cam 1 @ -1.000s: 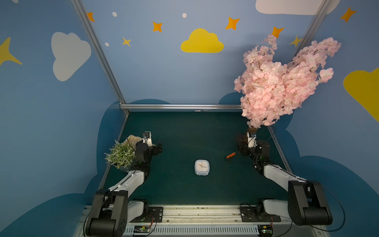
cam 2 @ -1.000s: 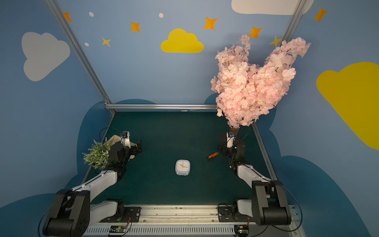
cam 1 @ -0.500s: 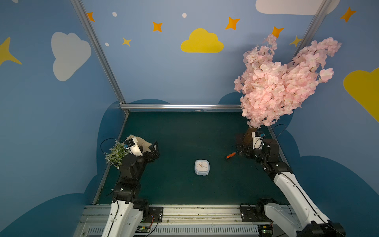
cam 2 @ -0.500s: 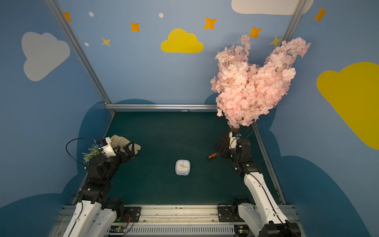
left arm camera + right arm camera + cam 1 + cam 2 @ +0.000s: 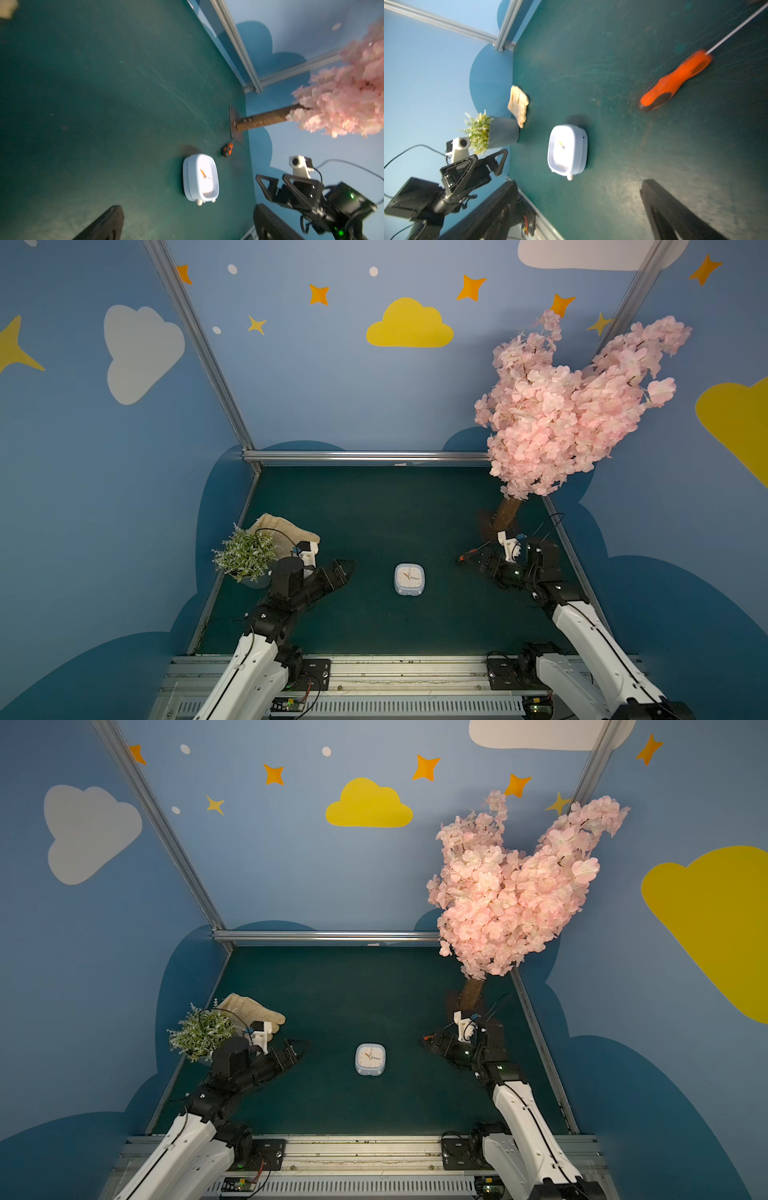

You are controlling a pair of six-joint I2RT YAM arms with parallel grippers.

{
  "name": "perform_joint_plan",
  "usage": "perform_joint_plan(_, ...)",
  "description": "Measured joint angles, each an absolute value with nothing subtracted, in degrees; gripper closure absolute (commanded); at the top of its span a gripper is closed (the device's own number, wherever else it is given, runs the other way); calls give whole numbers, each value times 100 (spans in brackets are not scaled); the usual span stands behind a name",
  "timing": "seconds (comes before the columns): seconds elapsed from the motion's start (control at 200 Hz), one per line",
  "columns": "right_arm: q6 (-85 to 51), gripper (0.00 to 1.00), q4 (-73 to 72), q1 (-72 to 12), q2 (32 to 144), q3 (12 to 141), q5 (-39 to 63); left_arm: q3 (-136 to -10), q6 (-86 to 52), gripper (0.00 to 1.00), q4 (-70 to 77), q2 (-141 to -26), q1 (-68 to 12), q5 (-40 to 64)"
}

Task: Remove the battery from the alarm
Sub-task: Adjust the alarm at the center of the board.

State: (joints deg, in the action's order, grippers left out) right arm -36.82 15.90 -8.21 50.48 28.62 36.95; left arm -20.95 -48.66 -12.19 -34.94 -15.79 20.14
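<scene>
Both arms have swung off rest toward the alarm, which is untouched, dial up. Left gripper and right gripper wide, empty. Battery hidden; flip likely next.

I see the alarm lying flat on its back on the green mat, dial facing up, toward six o'clock from the mat's middle. It is a pale blue rounded square with a white dial and orange and grey hands, its two small feet pointing to six o'clock.
</scene>
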Motion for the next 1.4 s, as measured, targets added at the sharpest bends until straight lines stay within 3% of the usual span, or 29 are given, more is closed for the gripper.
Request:
perform_joint_plan(0.23, -4075, 8, 1131, -1745, 6060, 2864, 4007, -2486, -5009, 1, -1192, -4716, -3148, 1662)
perform_joint_plan(0.405, -4272, 10, 709, -2397, 6936, 2871, 4034, -2869, -5166, 6, -880, -5959, -3686, 1640)
perform_joint_plan(0.616, -4532, 11, 104, -2965, 7636, 2871, 4029, -3277, -5339, 23, -191, -7363, -3793, 1868)
perform_joint_plan(0.761, -4794, 11, -333, -3223, 7946, 2871, 3942, -3765, -5332, 42, 189, -8219, -3793, 2073)
perform_joint_plan(1.397, -6027, 29, -2622, -3662, 9148, 2812, 3789, -3879, -5275, 71, 705, -9041, -3664, 2237)
